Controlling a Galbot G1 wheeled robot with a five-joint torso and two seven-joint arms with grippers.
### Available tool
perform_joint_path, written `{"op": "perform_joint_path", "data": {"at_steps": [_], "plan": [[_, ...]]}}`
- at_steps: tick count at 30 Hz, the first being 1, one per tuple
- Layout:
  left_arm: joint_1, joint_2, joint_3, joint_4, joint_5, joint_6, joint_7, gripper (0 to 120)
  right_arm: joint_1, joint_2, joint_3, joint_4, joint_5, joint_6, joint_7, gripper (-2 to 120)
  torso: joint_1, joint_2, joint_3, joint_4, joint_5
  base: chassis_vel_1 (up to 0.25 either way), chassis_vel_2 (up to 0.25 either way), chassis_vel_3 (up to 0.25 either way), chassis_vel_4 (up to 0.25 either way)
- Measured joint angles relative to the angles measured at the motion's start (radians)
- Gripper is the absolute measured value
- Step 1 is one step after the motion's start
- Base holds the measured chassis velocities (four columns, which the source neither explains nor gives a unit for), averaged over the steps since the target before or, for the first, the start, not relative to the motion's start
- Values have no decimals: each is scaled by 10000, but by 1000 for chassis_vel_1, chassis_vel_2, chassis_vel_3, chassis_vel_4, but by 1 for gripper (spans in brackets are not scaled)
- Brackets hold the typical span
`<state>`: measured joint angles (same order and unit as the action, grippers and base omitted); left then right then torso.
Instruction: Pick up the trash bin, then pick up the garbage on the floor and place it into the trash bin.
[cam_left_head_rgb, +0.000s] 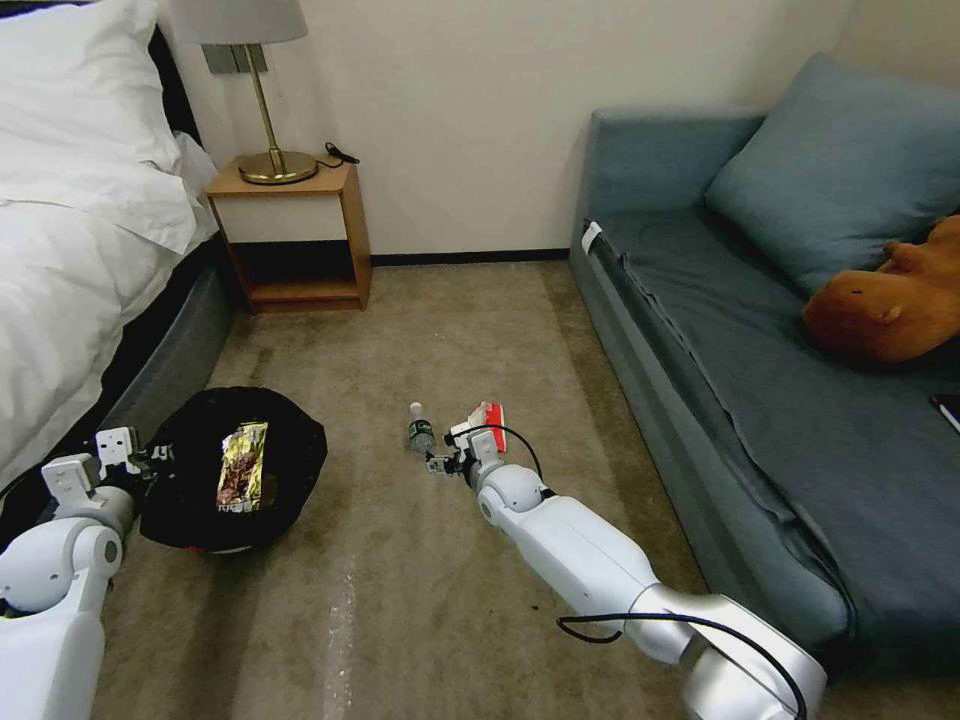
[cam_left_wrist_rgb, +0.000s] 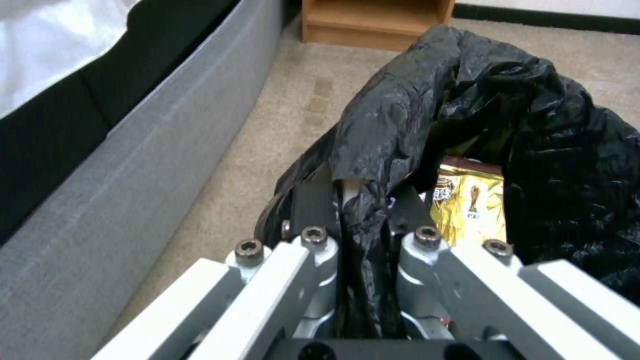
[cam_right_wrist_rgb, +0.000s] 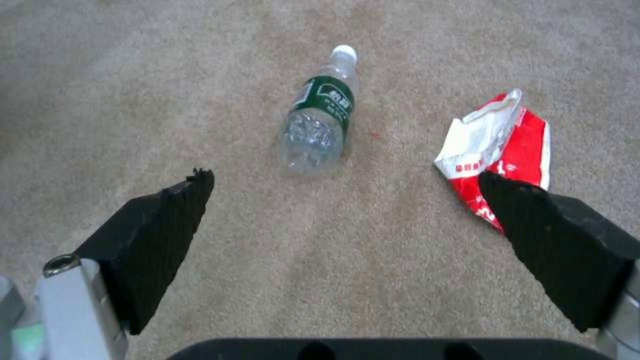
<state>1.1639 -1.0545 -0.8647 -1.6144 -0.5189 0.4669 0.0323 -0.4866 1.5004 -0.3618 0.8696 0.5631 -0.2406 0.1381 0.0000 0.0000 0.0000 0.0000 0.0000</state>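
The trash bin (cam_left_head_rgb: 290, 455), lined with a wrinkly black bag (cam_left_wrist_rgb: 567, 150), hangs low over the carpet at my left. My left gripper (cam_left_head_rgb: 150, 462) is shut on its rim and liner (cam_left_wrist_rgb: 357, 200). A gold-brown wrapper (cam_left_head_rgb: 243, 466) (cam_left_wrist_rgb: 470, 205) lies inside it. On the carpet ahead lie a clear bottle with a green label (cam_left_head_rgb: 420, 431) (cam_right_wrist_rgb: 320, 117) and a red-and-white packet (cam_left_head_rgb: 486, 416) (cam_right_wrist_rgb: 497, 150). My right gripper (cam_left_head_rgb: 440, 464) (cam_right_wrist_rgb: 347, 185) hovers open just short of the bottle, with nothing between its black pads (cam_right_wrist_rgb: 160, 220).
A bed (cam_left_head_rgb: 70, 260) runs along the left, its grey base (cam_left_wrist_rgb: 127, 165) beside the bin. A wooden nightstand (cam_left_head_rgb: 295, 225) with a lamp stands at the back wall. A blue sofa (cam_left_head_rgb: 760, 380) with a brown plush toy (cam_left_head_rgb: 890, 300) lines the right. Open carpet lies between them.
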Motion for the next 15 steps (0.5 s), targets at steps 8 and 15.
{"op": "perform_joint_path", "data": {"at_steps": [8,15], "plan": [[-83,-7,40,47,-2,10,7,7,-18,-17,-31,-37,-28,30,-28,100,0,0,0,0,0,0,0,0,0],[-124,-7,47,98,-4,12,15,7,-34,-8,-117,-69,-54,67,-60,100,0,0,0,0,0,-39,43,30,-26]]}}
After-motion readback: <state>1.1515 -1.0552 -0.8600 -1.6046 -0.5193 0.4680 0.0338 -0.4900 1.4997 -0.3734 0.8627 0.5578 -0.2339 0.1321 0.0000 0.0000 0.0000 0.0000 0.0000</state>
